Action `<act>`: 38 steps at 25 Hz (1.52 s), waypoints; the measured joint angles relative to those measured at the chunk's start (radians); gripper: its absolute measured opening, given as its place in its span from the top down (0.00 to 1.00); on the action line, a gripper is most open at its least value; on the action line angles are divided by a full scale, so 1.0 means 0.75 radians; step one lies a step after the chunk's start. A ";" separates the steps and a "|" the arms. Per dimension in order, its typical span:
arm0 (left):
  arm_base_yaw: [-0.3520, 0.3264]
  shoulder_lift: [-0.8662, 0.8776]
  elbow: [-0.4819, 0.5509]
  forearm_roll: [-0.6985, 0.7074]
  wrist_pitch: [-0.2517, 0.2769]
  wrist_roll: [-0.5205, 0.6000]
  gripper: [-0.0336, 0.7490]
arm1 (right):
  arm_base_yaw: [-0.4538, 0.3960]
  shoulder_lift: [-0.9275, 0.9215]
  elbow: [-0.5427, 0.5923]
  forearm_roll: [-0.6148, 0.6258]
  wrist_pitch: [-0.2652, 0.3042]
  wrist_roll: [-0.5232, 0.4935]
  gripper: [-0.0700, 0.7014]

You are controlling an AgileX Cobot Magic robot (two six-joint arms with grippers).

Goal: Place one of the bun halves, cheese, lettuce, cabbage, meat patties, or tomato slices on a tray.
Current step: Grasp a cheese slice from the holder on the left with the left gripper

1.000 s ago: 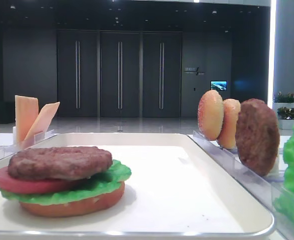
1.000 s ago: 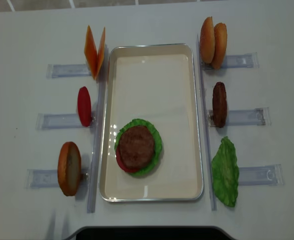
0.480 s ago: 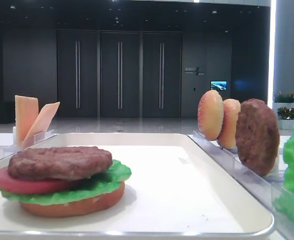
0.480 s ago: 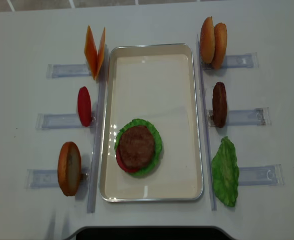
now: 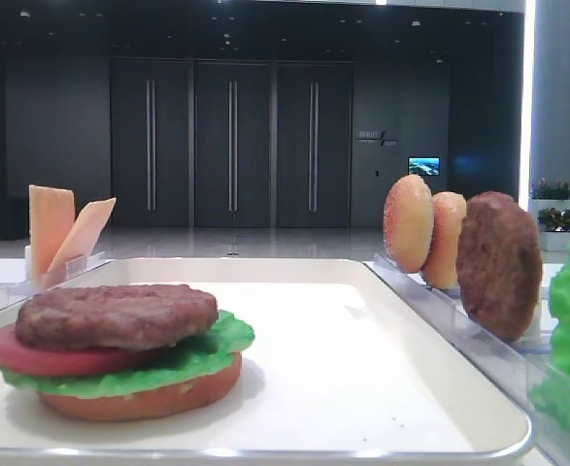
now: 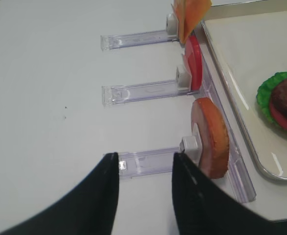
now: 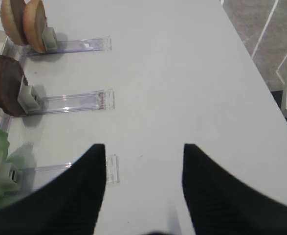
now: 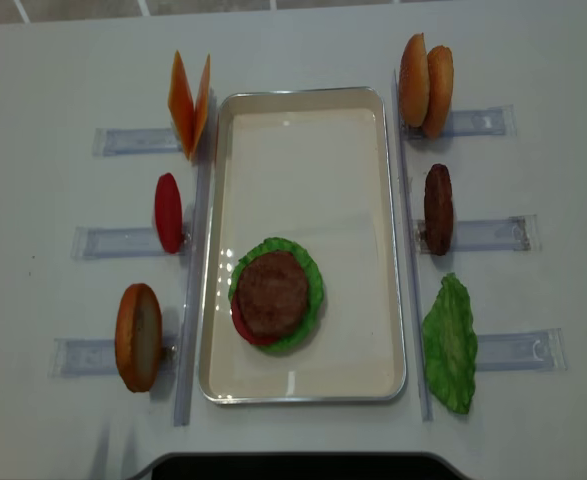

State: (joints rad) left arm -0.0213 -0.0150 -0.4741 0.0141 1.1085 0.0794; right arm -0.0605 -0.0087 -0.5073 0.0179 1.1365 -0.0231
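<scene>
Stack sits on tray; both grippers idle, holding nothing.

Left gripper (image 6: 144,164): jaws apart over bare table beside the racked bun half (image 8: 138,337); tomato slice (image 8: 169,212) and cheese (image 8: 190,103) racked beyond. Tray (image 8: 303,130): bun, lettuce (image 8: 316,278), tomato, patty (image 8: 272,293) stacked near front. Right gripper (image 7: 143,154): jaws apart, near the rack.
</scene>
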 joint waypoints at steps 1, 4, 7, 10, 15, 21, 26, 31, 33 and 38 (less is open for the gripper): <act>0.000 0.000 0.000 0.002 0.000 -0.003 0.60 | 0.000 0.000 0.000 0.000 0.000 0.000 0.46; 0.000 0.000 0.000 0.008 0.000 -0.008 0.60 | 0.000 0.000 0.000 0.000 0.000 0.000 0.46; 0.000 0.000 0.000 0.008 0.000 -0.008 0.60 | 0.000 0.000 0.000 0.000 0.000 0.000 0.46; 0.000 0.000 0.000 0.008 0.000 -0.008 0.60 | 0.000 0.000 0.000 0.000 0.000 0.000 0.46; 0.000 0.001 -0.020 0.042 0.008 -0.012 0.60 | 0.000 0.000 0.000 0.000 0.000 0.000 0.46; 0.000 0.222 -0.094 0.110 0.019 -0.140 0.51 | 0.000 0.000 0.000 0.000 -0.001 0.000 0.46; 0.000 0.565 -0.198 0.110 -0.002 -0.171 0.49 | 0.000 0.000 0.000 0.000 -0.004 -0.001 0.46; 0.000 0.939 -0.406 0.104 -0.055 -0.208 0.49 | 0.000 0.000 0.000 0.000 -0.004 -0.001 0.46; 0.000 1.114 -0.518 0.101 -0.058 -0.219 0.49 | 0.000 0.000 0.000 0.000 -0.004 -0.001 0.46; 0.000 1.547 -0.799 0.088 -0.055 -0.248 0.49 | 0.000 0.000 0.000 0.001 -0.004 -0.001 0.46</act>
State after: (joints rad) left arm -0.0213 1.1454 -1.0731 0.0803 1.0672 -0.1066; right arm -0.0605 -0.0087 -0.5073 0.0190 1.1338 -0.0241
